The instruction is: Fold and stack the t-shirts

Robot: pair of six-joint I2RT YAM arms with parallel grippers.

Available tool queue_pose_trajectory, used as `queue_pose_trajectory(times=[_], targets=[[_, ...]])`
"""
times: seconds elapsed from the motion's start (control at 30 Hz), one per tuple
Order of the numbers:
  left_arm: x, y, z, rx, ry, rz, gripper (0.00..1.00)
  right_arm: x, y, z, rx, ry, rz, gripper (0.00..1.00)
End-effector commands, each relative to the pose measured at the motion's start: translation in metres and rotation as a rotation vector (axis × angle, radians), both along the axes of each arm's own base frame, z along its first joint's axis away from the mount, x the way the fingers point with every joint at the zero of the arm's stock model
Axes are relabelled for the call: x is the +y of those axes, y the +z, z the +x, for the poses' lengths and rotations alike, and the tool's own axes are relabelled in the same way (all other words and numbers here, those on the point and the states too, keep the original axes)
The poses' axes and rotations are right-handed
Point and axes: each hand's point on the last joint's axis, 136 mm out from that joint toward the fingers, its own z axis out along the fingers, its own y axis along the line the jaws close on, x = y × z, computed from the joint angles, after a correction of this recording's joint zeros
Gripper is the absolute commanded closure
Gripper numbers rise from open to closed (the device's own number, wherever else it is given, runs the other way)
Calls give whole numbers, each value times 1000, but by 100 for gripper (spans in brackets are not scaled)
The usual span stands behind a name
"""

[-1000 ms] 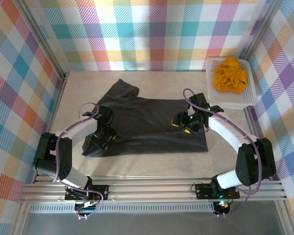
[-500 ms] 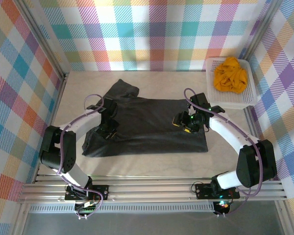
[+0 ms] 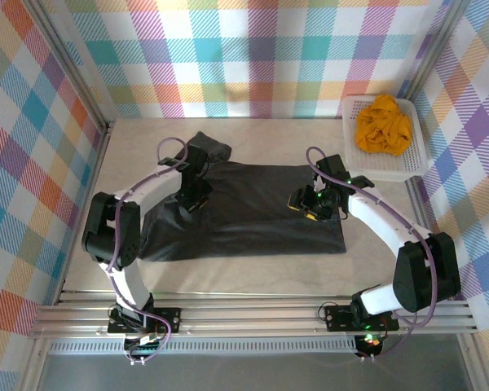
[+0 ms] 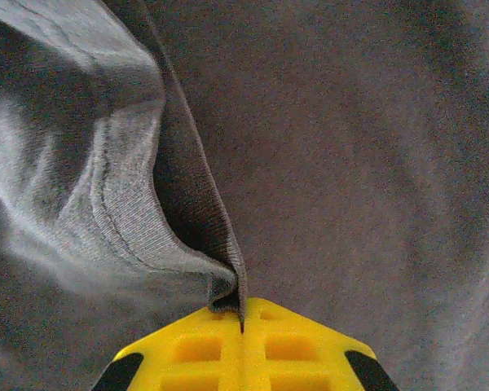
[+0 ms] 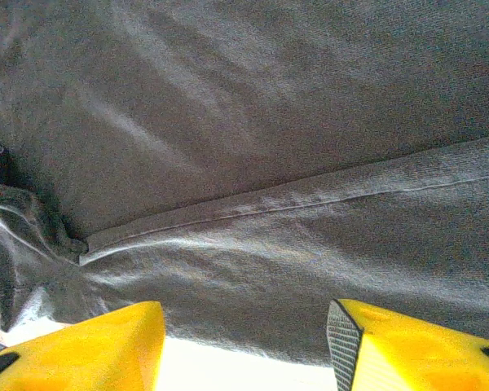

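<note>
Top external view: the charcoal-grey t-shirt [image 3: 261, 216] lies spread across the middle of the worktop [image 3: 253, 265], with its left part lifted in a fold at the left gripper [image 3: 196, 195]. The left wrist view shows that gripper's jaws together, clamped on a hemmed edge of the grey fabric, which rises in a ridge from the pinch. The right gripper [image 3: 307, 206] sits low over the right part of the shirt. In the right wrist view its jaws stand apart; a stitched hem runs across the cloth ahead of them, and the shirt's edge and pale worktop show between them. The mustard-orange t-shirt [image 3: 383, 124] is bunched in the white mesh basket [image 3: 385, 173] at the far right corner, well apart from both arms.
</note>
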Motion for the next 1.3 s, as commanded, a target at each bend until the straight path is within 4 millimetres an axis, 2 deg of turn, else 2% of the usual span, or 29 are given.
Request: queue_pose_trajectory(times=[0.0,0.13,0.27,0.37,0.47,0.57,0.6,0.63,0.67,0.7,0.77,0.8,0.87,0.93,1.07,1.13,1.27], targets=[[-12,-4,8,4,-58,3,100,0,-1,-2,13,2,-3,44],[-12,-4,18,-1,-62,27,100,0,-1,-5,19,3,-1,44],[-22,-6,26,-14,-88,-3,100,-1,-2,-8,23,3,-2,44],[-32,-15,21,33,-131,-17,100,-1,-3,-10,29,-1,0,44],[-35,-25,9,97,-148,-9,100,2,-4,-12,44,5,17,45],[-43,-29,6,88,-172,-33,98,-1,-8,-14,55,-12,10,45],[-46,-29,7,84,-187,-45,90,-2,-9,-15,58,-19,6,46],[-46,-29,7,85,-196,-39,75,-4,-11,-14,57,-23,0,46],[-40,-25,7,87,-195,-5,51,-6,-12,-14,59,-29,-7,46],[-33,-18,8,81,-194,37,36,-8,-14,-13,66,-36,-12,47],[-15,2,8,51,-178,128,23,-16,-18,-11,80,-56,-21,49],[-5,16,7,27,-163,169,22,-21,-21,-10,87,-72,-30,50],[13,35,-3,-6,-124,215,23,-32,-28,-8,94,-100,-47,52],[33,39,-20,-11,-61,208,27,-40,-39,-8,108,-111,-66,56],[71,8,-65,54,118,60,44,-52,-72,-8,188,-83,-144,63],[85,-7,-80,85,182,11,53,-55,-83,-5,220,-68,-176,66],[110,-39,-106,201,279,24,64,-65,-101,-3,304,-58,-268,74]])
